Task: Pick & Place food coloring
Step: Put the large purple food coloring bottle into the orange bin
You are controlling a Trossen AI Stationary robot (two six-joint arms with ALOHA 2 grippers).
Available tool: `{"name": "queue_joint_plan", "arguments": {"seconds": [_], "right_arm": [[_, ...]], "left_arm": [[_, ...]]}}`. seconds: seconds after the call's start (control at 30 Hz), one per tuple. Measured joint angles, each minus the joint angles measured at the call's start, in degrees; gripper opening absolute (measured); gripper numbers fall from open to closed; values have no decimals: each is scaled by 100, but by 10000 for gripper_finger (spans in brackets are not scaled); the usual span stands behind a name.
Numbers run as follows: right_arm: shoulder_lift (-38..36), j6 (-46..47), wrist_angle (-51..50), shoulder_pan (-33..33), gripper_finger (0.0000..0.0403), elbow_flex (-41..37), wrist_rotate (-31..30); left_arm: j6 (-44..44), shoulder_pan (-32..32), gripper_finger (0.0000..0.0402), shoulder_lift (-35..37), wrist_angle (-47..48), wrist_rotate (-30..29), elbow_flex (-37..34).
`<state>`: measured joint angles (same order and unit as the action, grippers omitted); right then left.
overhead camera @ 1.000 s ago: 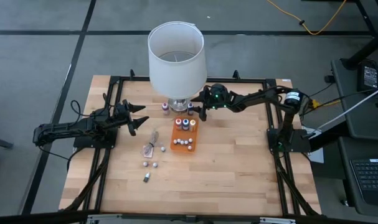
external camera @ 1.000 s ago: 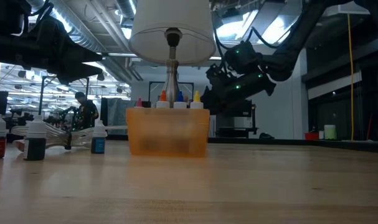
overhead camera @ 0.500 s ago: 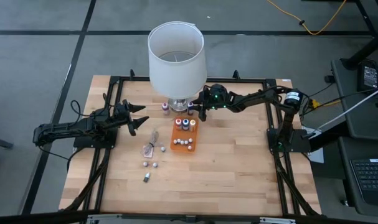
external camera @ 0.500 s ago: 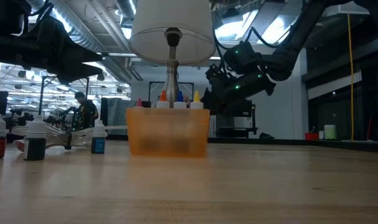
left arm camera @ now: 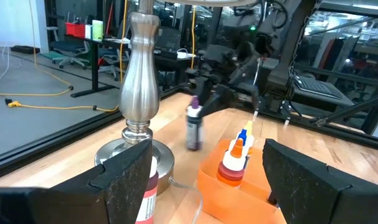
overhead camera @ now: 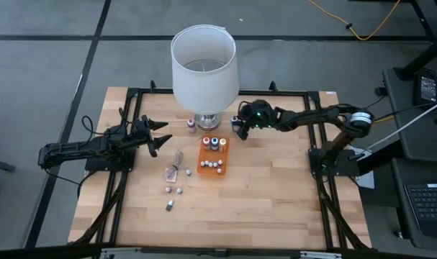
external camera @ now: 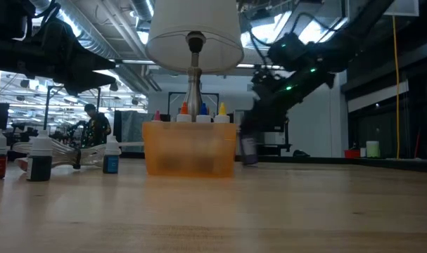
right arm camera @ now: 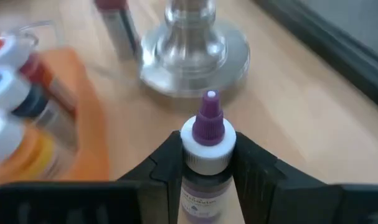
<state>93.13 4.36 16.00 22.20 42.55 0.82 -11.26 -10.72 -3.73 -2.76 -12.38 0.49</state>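
My right gripper (overhead camera: 238, 128) is to the right of the lamp base and is shut on a small purple-capped food coloring bottle (right arm camera: 207, 134), which also shows in the low view as a blurred bottle (external camera: 249, 149). Beside it, the orange tray (overhead camera: 214, 167) holds three upright bottles (overhead camera: 214, 143) with red, blue and orange caps, and several white-capped ones (overhead camera: 214, 165). More bottles (overhead camera: 173, 191) stand loose on the table, and a dark one (overhead camera: 191, 126) is by the lamp base. My left gripper (overhead camera: 155, 134) is open and waits at the left. My right gripper pinches the purple-capped bottle between its two fingers (right arm camera: 251, 168), on the body just below the white collar (right arm camera: 204, 180). The fingers slant down from the table's right. The bottle is upright with its cap on top. I cannot tell if its base touches the table.
A lamp with a white shade (overhead camera: 204, 65) and a silver base (right arm camera: 195, 46) stands at the far middle, close to the held bottle. A bundled clear cord (overhead camera: 176, 167) lies left of the tray. Bare wood lies near and to the right (overhead camera: 276, 194).
My right gripper has drawn away from the lamp base toward the table's right. The purple-capped bottle has come with it and now shows to the right of the tray in the low view.
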Motion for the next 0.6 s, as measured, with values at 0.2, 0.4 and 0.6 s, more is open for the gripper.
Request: {"name": "queue_joint_plan", "arguments": {"seconds": [0.2, 0.4, 0.6], "right_arm": [[-791, 453, -718, -543, 112, -506, -348], [-1348, 751, -1454, -1187, 112, -580, -858], [-1657, 1263, -2617, -1855, 112, -241, -1023]], "left_arm": [[0, 0, 294, -2, 1, 2, -2], [-1, 0, 294, -2, 0, 2, -2], [-1, 0, 294, -2, 0, 2, -2]]}}
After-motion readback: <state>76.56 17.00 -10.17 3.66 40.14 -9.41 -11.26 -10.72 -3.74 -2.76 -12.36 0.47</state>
